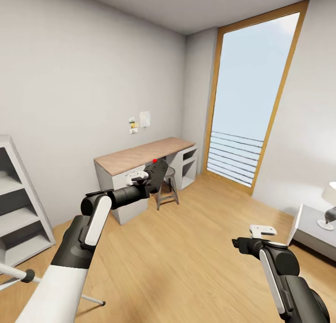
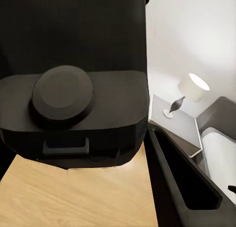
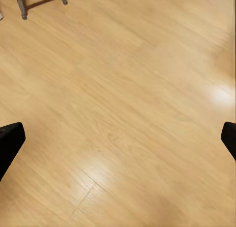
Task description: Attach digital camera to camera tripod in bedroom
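The digital camera (image 1: 158, 170), a chunky black body with a red dot at its top corner, is held up in the air in front of the desk, with my left gripper (image 1: 147, 177) shut on it. In the left wrist view the camera (image 2: 73, 109) sits close, with a round knob facing the lens and one black finger (image 2: 184, 185) beside it. Silver legs of the camera tripod (image 1: 21, 275) show at the lower left corner, below my left arm. My right gripper (image 3: 118, 138) hangs open over the plank floor; its wrist (image 1: 245, 244) shows at the lower right.
A wood-topped grey desk (image 1: 144, 156) with a stool (image 1: 167, 188) stands against the far wall. White shelves (image 1: 18, 211) are at the left, a tall window (image 1: 247, 104) at the back right. A nightstand (image 1: 310, 227) with a lamp (image 1: 329, 206) is at the right.
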You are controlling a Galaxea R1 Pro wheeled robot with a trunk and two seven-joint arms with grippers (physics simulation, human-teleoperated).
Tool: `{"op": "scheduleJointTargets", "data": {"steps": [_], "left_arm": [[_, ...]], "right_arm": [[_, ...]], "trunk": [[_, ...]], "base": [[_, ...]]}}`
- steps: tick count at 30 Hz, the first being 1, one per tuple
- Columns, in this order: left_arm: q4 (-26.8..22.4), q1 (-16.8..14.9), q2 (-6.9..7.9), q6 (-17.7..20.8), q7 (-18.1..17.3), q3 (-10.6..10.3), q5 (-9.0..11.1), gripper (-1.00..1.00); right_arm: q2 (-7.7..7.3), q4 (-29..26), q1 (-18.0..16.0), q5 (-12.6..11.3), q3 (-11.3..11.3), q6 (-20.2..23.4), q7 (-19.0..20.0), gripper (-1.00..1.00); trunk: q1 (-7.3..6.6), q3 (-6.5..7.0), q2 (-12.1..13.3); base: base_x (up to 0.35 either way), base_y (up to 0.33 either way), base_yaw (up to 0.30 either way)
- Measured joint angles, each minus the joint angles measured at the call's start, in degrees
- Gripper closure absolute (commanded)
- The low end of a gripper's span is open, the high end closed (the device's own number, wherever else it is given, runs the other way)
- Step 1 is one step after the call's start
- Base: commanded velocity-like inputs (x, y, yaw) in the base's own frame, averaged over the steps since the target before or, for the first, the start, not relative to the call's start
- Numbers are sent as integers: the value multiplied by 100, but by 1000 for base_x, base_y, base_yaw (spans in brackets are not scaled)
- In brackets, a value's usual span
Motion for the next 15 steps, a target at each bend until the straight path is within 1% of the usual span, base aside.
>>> {"op": "scheduleJointTargets", "data": {"steps": [2, 4, 8, 15], "left_arm": [[0, -1, 0, -1, 0, 0, 0, 100], [0, 0, 0, -2, 0, -1, -1, 100], [0, 0, 0, -2, -1, -1, 0, 100], [0, 0, 0, -1, 0, 0, 0, 100]], "right_arm": [[-3, -2, 0, 5, -191, 4, 7, -100], [-5, -4, 0, -3, -272, 6, 12, -100], [-4, -8, 0, -5, -334, 8, 16, -100], [-5, -9, 0, -3, -353, 8, 15, -100]], "trunk": [[0, 0, 0], [0, 0, 0], [0, 0, 0], [0, 0, 0]], "base": [[305, -122, 0], [305, -122, 0], [305, -123, 0], [305, -123, 0]]}}
